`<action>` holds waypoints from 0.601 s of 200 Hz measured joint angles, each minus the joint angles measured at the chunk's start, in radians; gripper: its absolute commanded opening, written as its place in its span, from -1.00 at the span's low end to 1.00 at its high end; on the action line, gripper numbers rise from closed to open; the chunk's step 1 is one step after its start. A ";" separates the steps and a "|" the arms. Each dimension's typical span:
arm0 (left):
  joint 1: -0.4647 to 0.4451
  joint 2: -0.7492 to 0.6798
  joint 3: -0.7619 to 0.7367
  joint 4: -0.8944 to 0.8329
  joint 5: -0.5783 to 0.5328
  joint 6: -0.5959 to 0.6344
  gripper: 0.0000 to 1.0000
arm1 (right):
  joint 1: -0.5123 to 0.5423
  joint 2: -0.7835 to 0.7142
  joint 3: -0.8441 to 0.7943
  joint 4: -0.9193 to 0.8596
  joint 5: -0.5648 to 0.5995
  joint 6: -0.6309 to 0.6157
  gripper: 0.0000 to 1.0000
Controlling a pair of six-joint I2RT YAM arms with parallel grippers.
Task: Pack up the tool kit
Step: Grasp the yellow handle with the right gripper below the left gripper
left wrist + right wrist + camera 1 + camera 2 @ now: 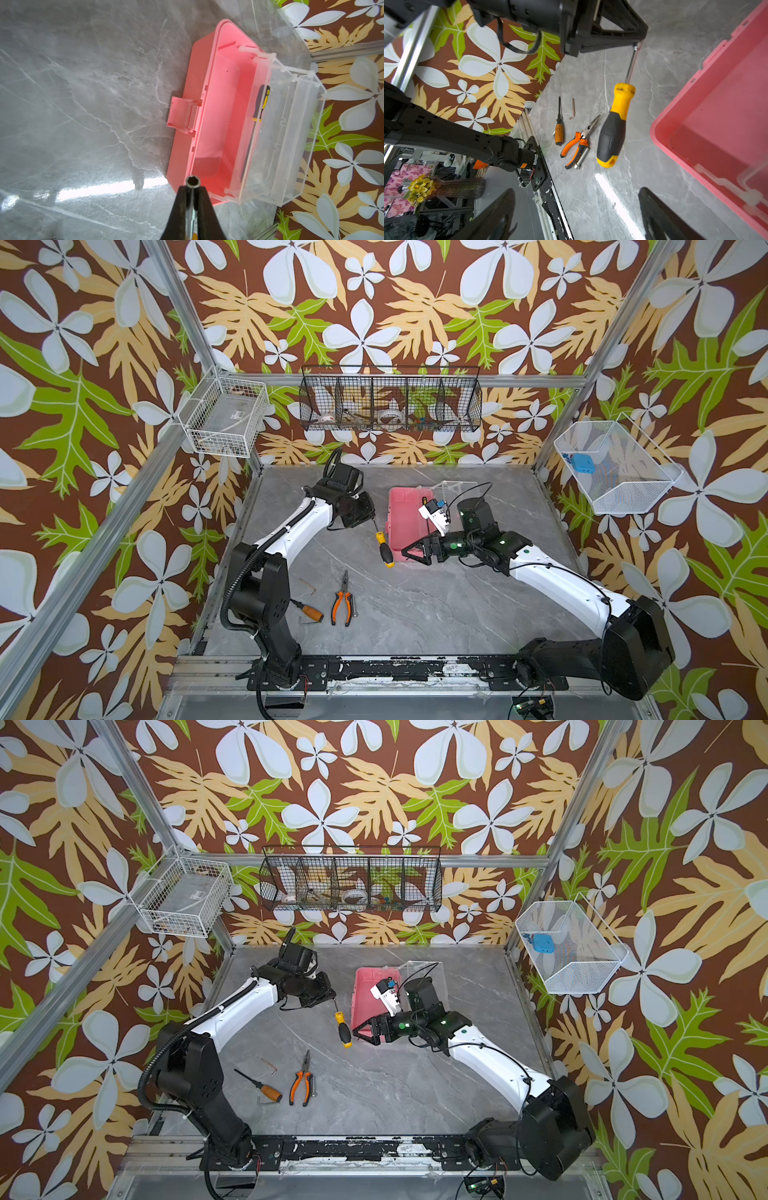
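Marble table (436,605) w/ left gripper (192,190) pinching screwdriver (384,547) shaft (right gripper (576,190) wide open).

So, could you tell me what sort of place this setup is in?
Likely a robot lab cell: two arms on a rail, an aluminium frame lined with floral wallpaper, wire baskets hung on it.

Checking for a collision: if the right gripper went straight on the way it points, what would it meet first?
Probably the handle of the yellow-black screwdriver, held just ahead by the left gripper; nothing shows between them, though height is unclear.
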 measured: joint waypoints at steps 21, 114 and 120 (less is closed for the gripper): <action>0.000 -0.008 0.027 0.000 0.031 -0.008 -1.00 | -0.002 0.002 0.000 -0.034 0.040 -0.005 0.83; -0.003 -0.056 0.086 0.000 0.105 -0.008 -1.00 | 0.082 0.192 0.228 -0.127 0.188 -0.022 0.82; -0.003 -0.061 0.082 0.000 0.109 -0.008 -1.00 | 0.092 0.216 0.250 -0.129 0.193 -0.021 0.79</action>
